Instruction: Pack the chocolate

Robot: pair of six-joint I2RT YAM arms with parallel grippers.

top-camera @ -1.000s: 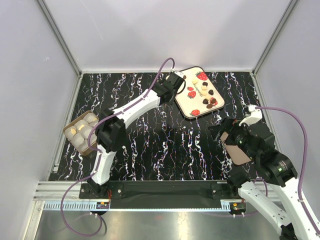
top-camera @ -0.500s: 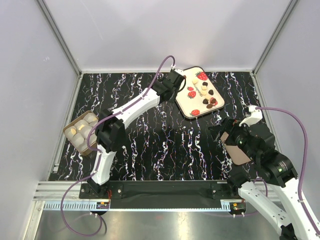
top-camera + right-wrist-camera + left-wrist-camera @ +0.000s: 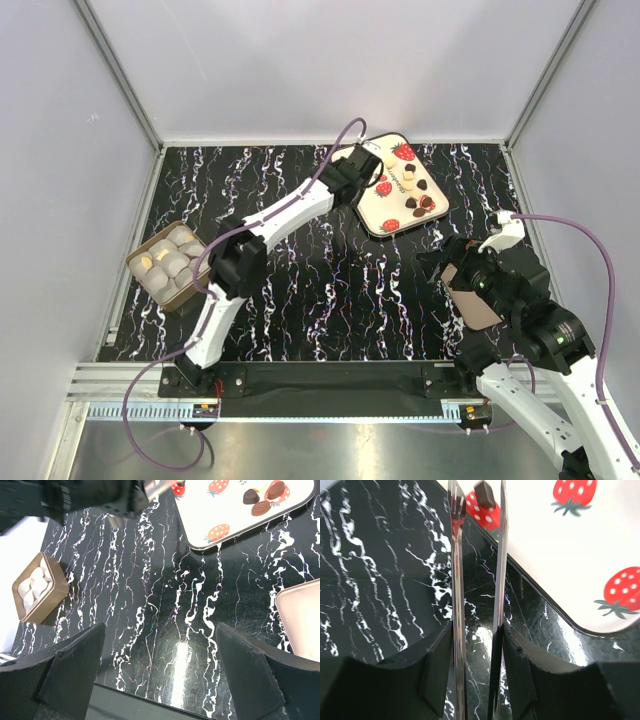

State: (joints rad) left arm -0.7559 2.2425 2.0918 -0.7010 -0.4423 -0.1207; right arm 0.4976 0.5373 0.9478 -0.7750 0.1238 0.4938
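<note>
The chocolate (image 3: 413, 185) lies as small dark and cream pieces on a white tray (image 3: 385, 222) printed with strawberries, at the back of the table. My left gripper (image 3: 370, 166) reaches over the tray's left edge. In the left wrist view its thin metal blades (image 3: 479, 487) stand apart, either side of a dark square piece (image 3: 484, 494) resting on the tray (image 3: 580, 555), with a gap on the left. My right gripper (image 3: 160, 645) hangs wide open and empty above the table at the right. Dark pieces (image 3: 261, 507) show in its view.
A brown tin (image 3: 168, 262) lined with white paper cups sits at the left edge, and the right wrist view shows the tin (image 3: 37, 587) too. A pinkish-brown lid (image 3: 300, 620) lies flat under the right arm. Grey walls enclose the black marbled table (image 3: 330, 290).
My left gripper has moved right, further over the tray's left edge, and its blades have spread apart. The right arm has not moved.
</note>
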